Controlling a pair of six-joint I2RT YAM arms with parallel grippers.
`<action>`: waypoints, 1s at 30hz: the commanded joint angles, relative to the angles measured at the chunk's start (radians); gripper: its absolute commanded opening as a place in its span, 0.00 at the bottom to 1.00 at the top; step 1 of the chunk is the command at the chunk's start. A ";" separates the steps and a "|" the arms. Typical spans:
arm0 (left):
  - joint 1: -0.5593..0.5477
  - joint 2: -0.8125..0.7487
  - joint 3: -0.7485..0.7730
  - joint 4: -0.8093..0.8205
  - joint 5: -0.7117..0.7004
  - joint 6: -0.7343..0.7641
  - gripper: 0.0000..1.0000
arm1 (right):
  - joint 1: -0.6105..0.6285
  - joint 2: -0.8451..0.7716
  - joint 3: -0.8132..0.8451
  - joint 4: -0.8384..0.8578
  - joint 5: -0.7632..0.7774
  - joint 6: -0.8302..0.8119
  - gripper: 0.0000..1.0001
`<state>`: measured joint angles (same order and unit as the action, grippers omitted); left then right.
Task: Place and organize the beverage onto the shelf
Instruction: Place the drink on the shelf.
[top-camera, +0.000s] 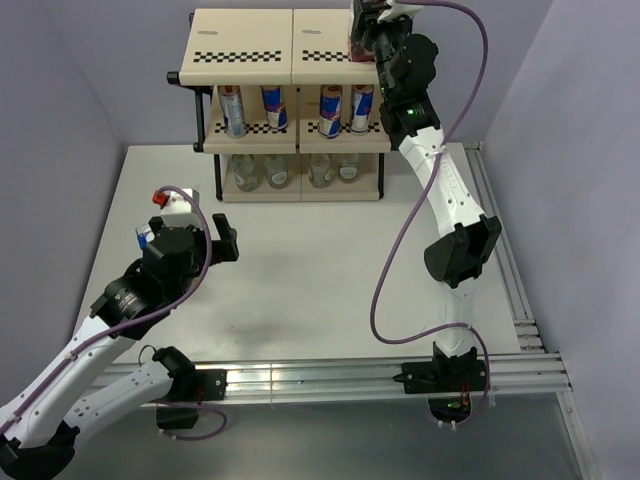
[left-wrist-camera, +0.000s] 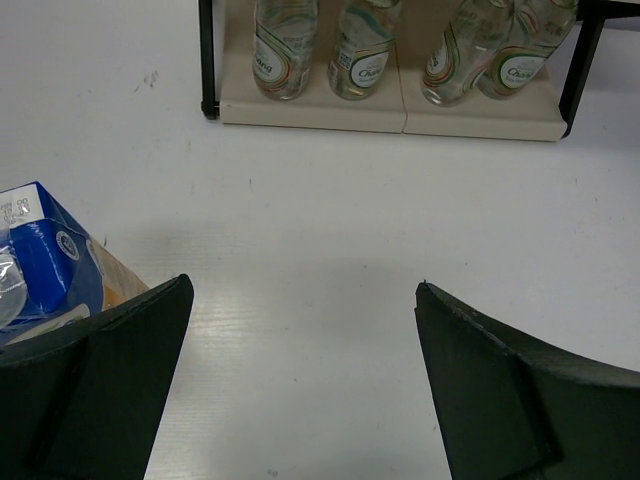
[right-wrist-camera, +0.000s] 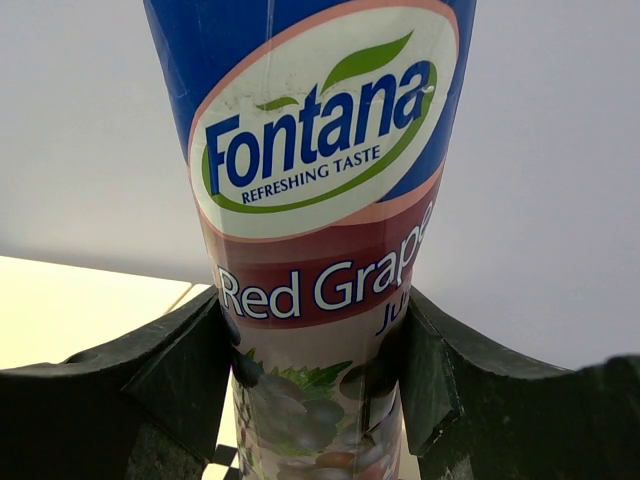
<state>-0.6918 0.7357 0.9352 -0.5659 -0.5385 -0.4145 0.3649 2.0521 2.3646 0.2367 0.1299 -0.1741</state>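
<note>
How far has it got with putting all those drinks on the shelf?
Mostly done: four cans stand on the middle tier of the shelf, four bottles on the bottom. In hand: the right fingers grip the grape carton at the top tier's right end. To go: the other carton sits on the table beside the open left fingers.

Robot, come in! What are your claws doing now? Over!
Left claw open, empty, beside blue-topped carton. Right claw shut on red grape juice carton, over top tier of cream black-framed shelf. Nothing seen blocking.
</note>
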 joint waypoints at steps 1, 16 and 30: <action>0.006 -0.001 -0.009 0.020 0.000 0.022 1.00 | 0.009 -0.059 0.001 0.116 -0.015 -0.008 0.27; 0.009 -0.002 -0.016 0.026 0.021 0.037 0.99 | -0.011 -0.033 -0.016 0.096 -0.045 0.001 0.60; 0.009 -0.006 -0.021 0.032 0.037 0.043 0.99 | -0.057 -0.035 -0.054 0.070 -0.165 0.056 0.73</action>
<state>-0.6876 0.7368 0.9184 -0.5655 -0.5190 -0.3927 0.3202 2.0502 2.3165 0.3000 0.0143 -0.1307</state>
